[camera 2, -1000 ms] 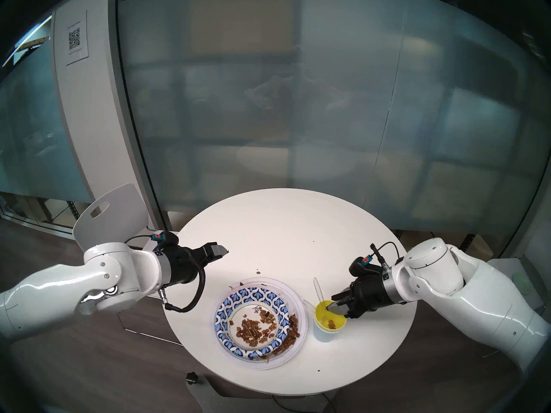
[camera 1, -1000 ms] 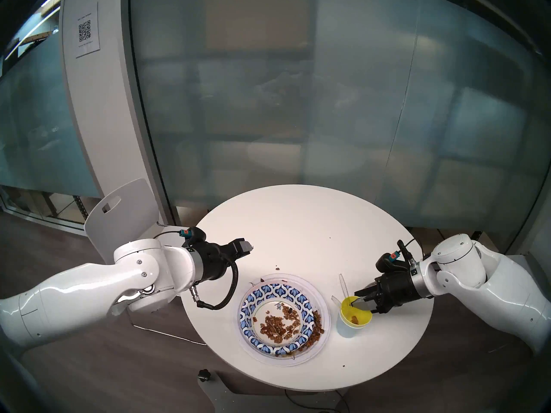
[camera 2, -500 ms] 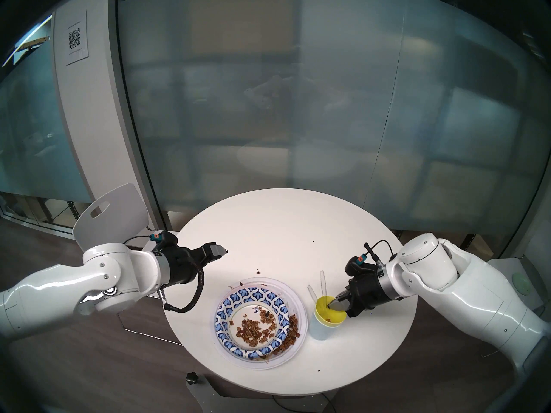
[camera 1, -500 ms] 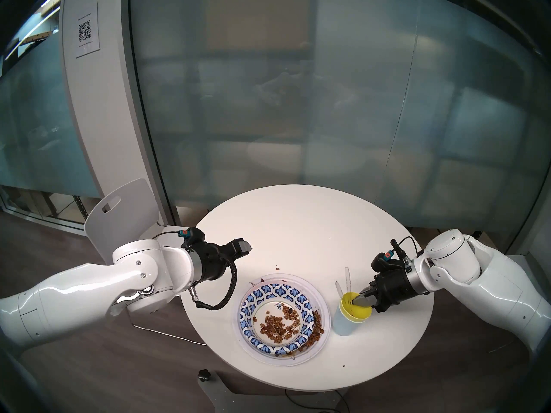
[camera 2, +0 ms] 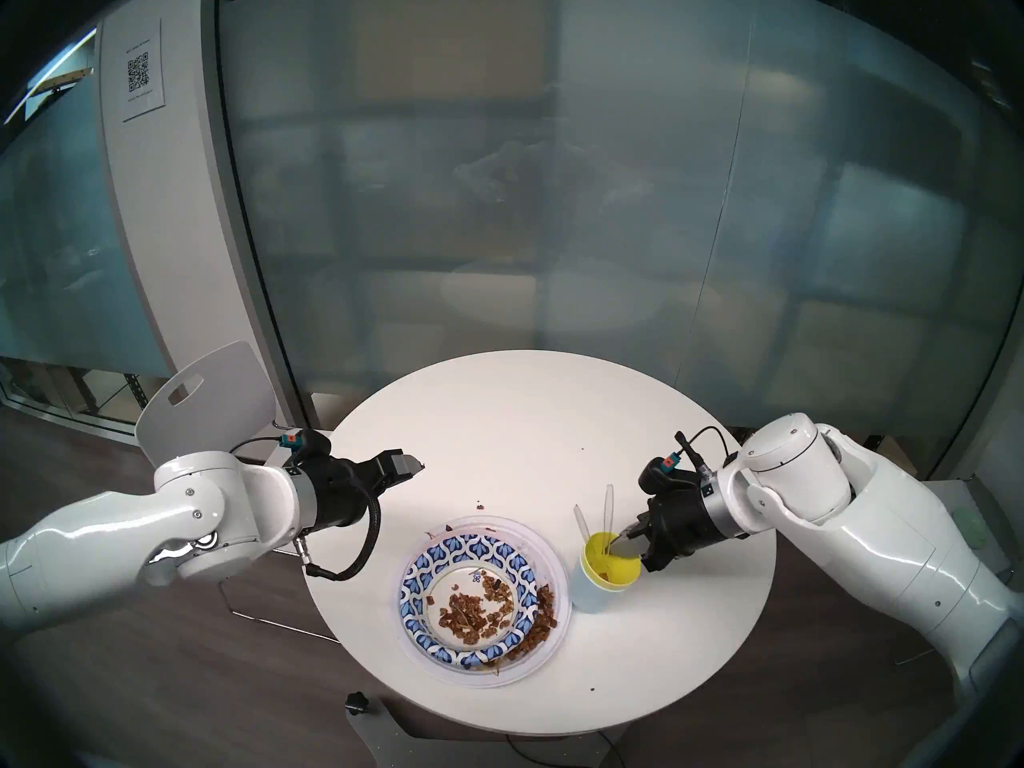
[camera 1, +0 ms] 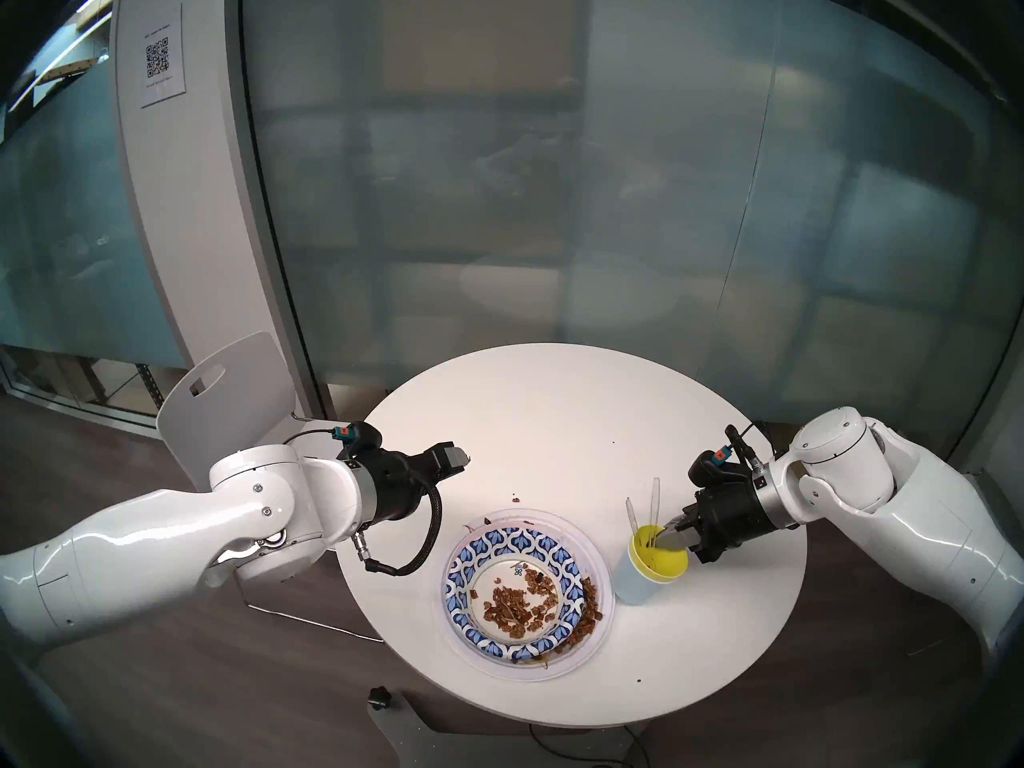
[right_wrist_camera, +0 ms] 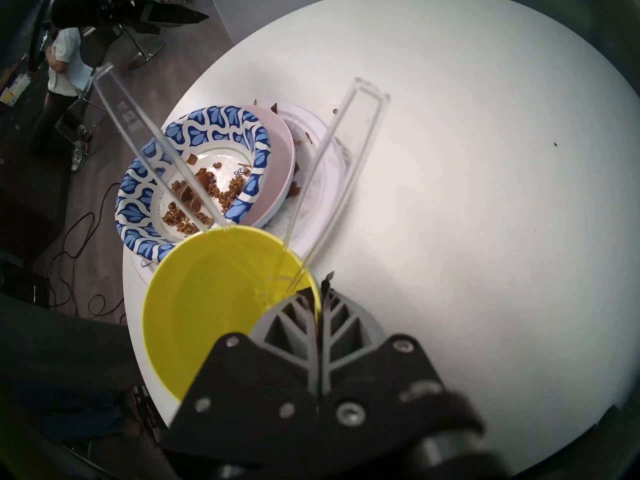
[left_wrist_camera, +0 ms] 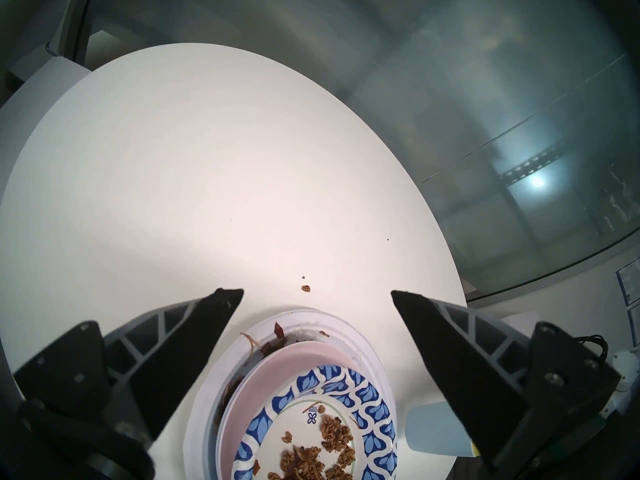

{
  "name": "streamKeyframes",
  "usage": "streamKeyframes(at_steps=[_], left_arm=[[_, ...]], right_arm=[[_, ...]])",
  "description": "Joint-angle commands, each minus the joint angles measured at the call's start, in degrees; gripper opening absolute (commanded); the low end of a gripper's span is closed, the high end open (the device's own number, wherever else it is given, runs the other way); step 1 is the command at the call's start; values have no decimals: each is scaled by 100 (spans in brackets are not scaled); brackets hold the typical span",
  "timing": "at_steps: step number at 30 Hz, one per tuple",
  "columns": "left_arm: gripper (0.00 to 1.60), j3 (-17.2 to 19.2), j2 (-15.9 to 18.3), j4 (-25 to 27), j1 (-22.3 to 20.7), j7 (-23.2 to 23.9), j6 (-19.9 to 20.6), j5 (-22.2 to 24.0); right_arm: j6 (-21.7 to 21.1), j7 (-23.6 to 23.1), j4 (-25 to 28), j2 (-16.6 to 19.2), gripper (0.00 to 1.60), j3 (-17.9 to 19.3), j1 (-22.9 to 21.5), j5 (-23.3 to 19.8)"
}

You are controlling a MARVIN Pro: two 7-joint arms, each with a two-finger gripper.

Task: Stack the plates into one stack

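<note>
Presently, I have the right gripper [camera 1: 667, 538] clamped on the rim of the yellow cup [camera 1: 662, 556], one finger inside the wall and one outside, as the right wrist view shows. The yellow cup sits nested in the light blue cup [camera 1: 631, 581], and both are tilted toward the right gripper. I cannot tell whether the blue cup's base touches the surface.

The left gripper [left_wrist_camera: 317, 294] has its jaws wide and holds nothing. It hangs over the table's left edge.

The stack [camera 1: 523, 592] lies near the table's near edge, just left of the cups. The patterned plate [camera 1: 512, 539] is uppermost and carries brown crumbs [camera 1: 515, 611]; the pink plate [left_wrist_camera: 294, 358] shows beneath it, and the white plate [camera 1: 604, 584] is the base. A blue plate is not clearly visible. I judge the stacking essentially complete.

Risks, as I judge them:
- The clear utensils [camera 1: 643, 509] lean loosely in the tilted cup; more tilt could tip them out.
- The rim pinch is shallow, so the yellow cup may slip or pull out of the blue one.
- The cups stand just beside the white plate's rim; a swing toward it could shift the stack and spill crumbs.

Stray crumbs [left_wrist_camera: 306, 288] lie beyond the stack. Nothing else obstructs either arm.
</note>
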State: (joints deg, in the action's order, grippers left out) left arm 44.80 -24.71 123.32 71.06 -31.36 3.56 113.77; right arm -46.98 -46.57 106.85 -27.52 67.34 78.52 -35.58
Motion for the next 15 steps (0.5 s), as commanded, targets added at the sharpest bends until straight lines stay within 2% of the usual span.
streamKeyframes(at_steps=[1, 8, 15], left_arm=[[160, 66, -64, -7, -98, -6, -21, -6], [160, 77, -51, -3, -131, -19, -1, 5], [160, 56, -61, -6, -148, -28, 21, 5]], right_arm=[[93, -112, 168, -92, 0, 224, -283, -140], [93, -250, 491, -53, 0, 485, -241, -380], [147, -300, 813, -189, 0, 642, 62, -692]])
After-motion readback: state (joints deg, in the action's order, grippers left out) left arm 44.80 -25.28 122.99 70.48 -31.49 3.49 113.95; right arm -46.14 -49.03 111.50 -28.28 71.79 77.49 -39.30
